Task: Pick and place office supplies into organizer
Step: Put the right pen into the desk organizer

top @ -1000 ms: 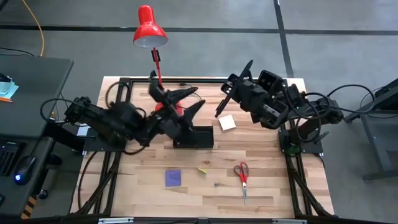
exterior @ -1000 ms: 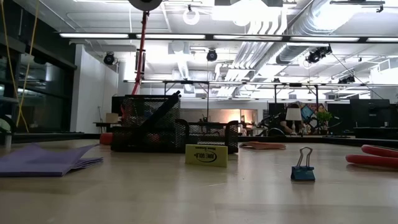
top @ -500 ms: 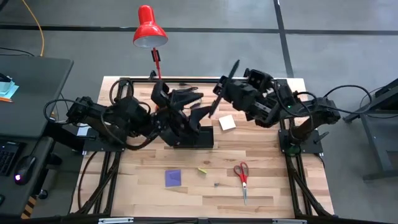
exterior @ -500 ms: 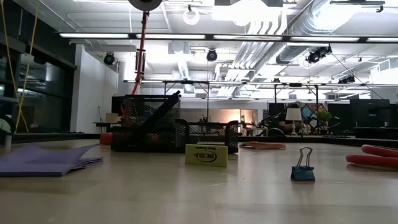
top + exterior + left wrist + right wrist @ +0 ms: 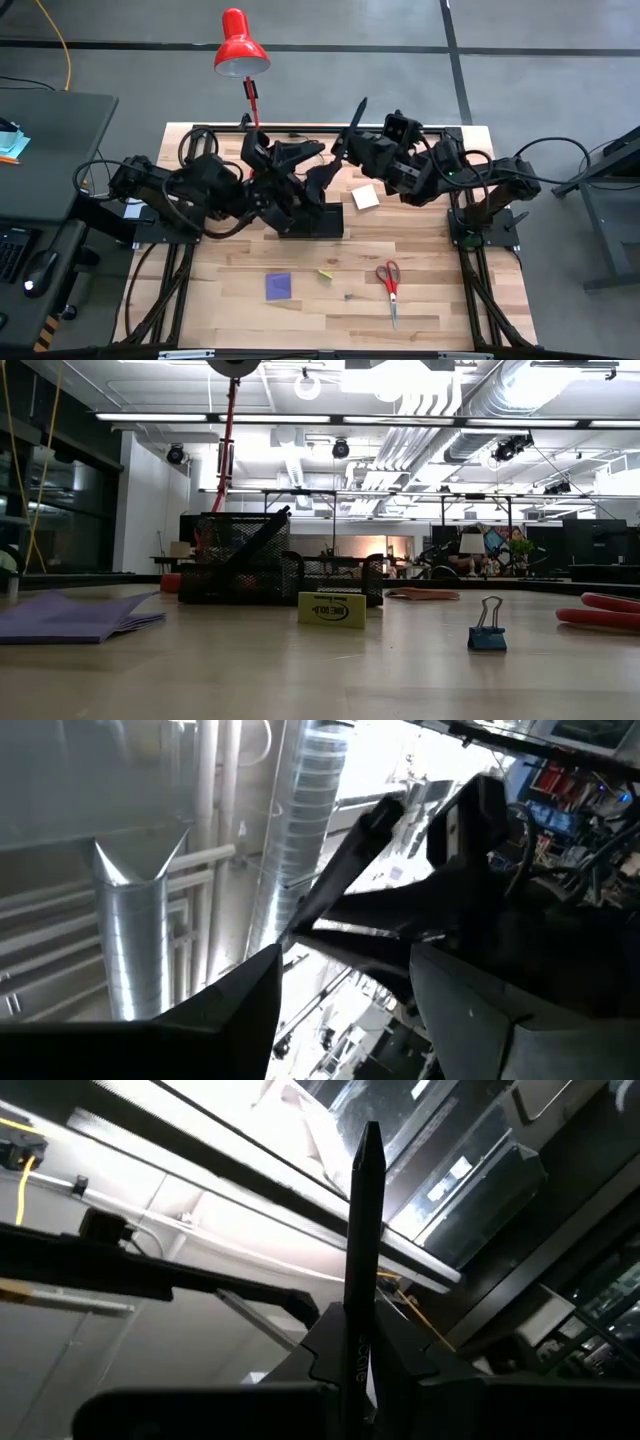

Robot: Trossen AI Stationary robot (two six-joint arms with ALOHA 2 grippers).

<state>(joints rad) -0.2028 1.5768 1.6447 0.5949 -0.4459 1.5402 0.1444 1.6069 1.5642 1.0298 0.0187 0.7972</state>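
My right gripper [image 5: 356, 140] hangs over the table's far middle, shut on a thin dark pen [image 5: 351, 122]. In the right wrist view that pen [image 5: 362, 1230] sticks out past the gripper [image 5: 362, 1365]. My left gripper [image 5: 316, 162] is open, raised over the black organizer [image 5: 312, 222] and facing the pen. The left wrist view shows the open gripper [image 5: 345, 1015] and, beyond it, the pen [image 5: 335, 875]. On the table lie a yellow note pad [image 5: 364, 197], a purple pad [image 5: 279, 286] and red-handled scissors [image 5: 389, 279]. In the low view the mesh organizer [image 5: 270, 572] stands on the table. My right gripper pinches the pen by its near end [image 5: 360, 1342] between the two fingers. The rest of the shaft [image 5: 364, 1200] runs on past the fingertips, along the fingers. The pen is lifted clear of the table and slants toward the far right, as the high view shows.
A red desk lamp [image 5: 240, 45] stands at the far edge, its head beyond the table. A small yellow tag [image 5: 332, 610] and a blue binder clip [image 5: 487, 626] lie on the near half, between the purple pad [image 5: 70, 616] and the scissors [image 5: 600, 610].
My right gripper has carried the pen toward the table's left, nearer my left gripper, and has tipped it more upright. My left gripper has shifted slightly toward it and stayed open. Everything on the table has kept its place.
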